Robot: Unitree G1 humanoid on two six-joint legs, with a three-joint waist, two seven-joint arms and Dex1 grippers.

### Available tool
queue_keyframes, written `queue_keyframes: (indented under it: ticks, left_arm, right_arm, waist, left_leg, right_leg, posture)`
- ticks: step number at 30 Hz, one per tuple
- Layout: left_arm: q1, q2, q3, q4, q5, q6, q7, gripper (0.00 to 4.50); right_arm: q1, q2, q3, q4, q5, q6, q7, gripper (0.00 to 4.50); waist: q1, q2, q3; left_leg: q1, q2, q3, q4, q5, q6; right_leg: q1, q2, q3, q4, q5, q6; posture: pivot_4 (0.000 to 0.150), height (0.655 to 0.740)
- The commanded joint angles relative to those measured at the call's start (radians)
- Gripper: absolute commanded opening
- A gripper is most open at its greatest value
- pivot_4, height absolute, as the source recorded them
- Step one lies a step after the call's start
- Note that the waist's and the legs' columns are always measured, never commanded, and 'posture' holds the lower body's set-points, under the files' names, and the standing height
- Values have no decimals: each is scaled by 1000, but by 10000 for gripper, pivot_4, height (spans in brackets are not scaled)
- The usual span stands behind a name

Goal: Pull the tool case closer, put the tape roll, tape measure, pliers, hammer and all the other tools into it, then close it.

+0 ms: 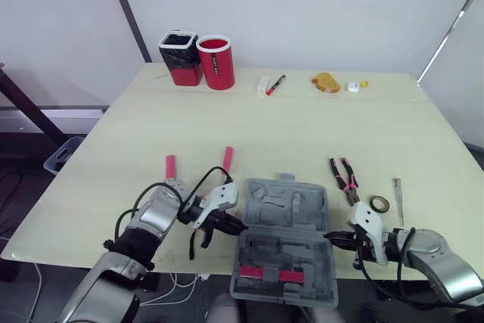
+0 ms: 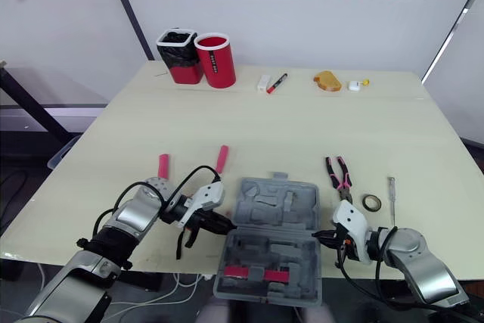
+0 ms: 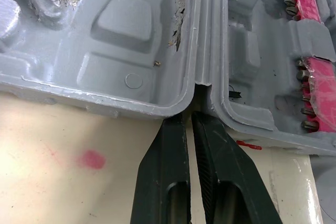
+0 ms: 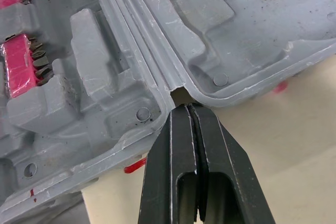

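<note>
The grey tool case (image 1: pixel 286 206) lies open at the table's near edge, its front half with red bit strips (image 1: pixel 266 273) hanging past the edge. My left gripper (image 1: pixel 240 226) is shut, its tips at the hinge notch on the case's left side (image 3: pixel 202 85). My right gripper (image 1: pixel 330 237) is shut too, tips at the hinge notch on the right side (image 4: pixel 176 90). Pink-handled pliers (image 1: pixel 344 178), a tape roll (image 1: pixel 380 203) and a thin screwdriver (image 1: pixel 398 191) lie right of the case. Two red handles (image 1: pixel 227 158) stick out behind my left gripper.
At the table's far edge stand a red cup (image 1: pixel 216 62) and a black-lined red bin (image 1: pixel 180 58). Farther right along that edge lie a red marker (image 1: pixel 275 85), a white block (image 1: pixel 262 85), a yellow object (image 1: pixel 325 82) and a small white item (image 1: pixel 353 87).
</note>
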Motion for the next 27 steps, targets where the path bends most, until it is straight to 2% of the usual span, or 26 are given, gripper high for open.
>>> queue_keyframes:
  ticks: [1,27]
  left_arm:
    - [21,10,-31,-6,3,1,-18,3541]
    - [28,24,-39,-19,-4,14,-15,3541]
  right_arm:
    - [5,-10,7,-44,17,5,14,0]
    - [2,-10,16,-40,12,6,8,0]
  waist:
    - [-2,0,0]
    - [-4,0,0]
  left_leg:
    - [0,0,0,0,0,0]
    - [0,0,0,0,0,0]
  right_leg:
    - [0,0,0,0,0,0]
    - [0,0,0,0,0,0]
  posture:
    - [1500,7400]
    - [1500,7400]
